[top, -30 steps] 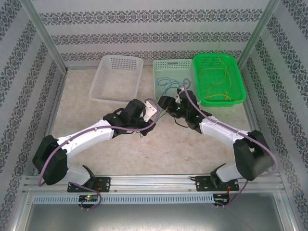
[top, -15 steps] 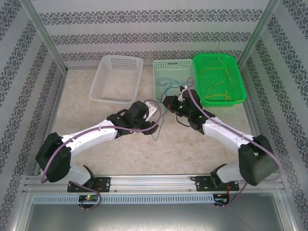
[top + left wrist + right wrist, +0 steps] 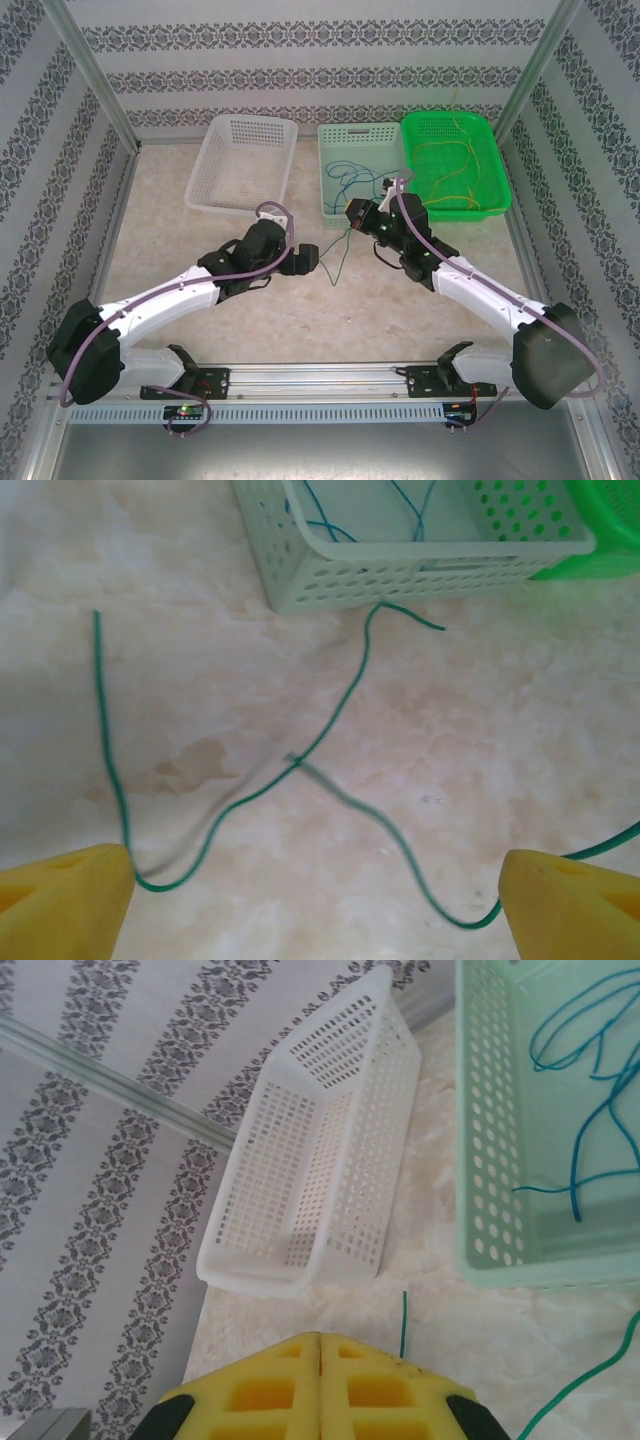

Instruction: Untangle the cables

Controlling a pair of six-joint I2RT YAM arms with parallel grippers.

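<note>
One dark green cable [image 3: 343, 698] sprawls across the tabletop [image 3: 500, 730] under the wide-open left claw [image 3: 318, 900]; the right wrist view adds the right claw [image 3: 320, 1360] pinching it, with blue cables [image 3: 576, 1200] at 2 o'clock in a mint basket [image 3: 490, 1160].

brightness: all three views are evenly and brightly lit, and colours are rendered clean.
source: a diffuse light is cast from overhead.
shadows: only faint, soft-edged shadows are laid on the worktop [image 3: 170, 240] beneath the arms.
glare: the white basket [image 3: 320, 1160] is slightly washed out where it is lit most.
blur: the green cable [image 3: 342, 695] is smeared grey along its middle stretch in the left wrist view.
focus: the yellow fingertips [image 3: 60, 900] are rendered soft at the lower corners.
</note>
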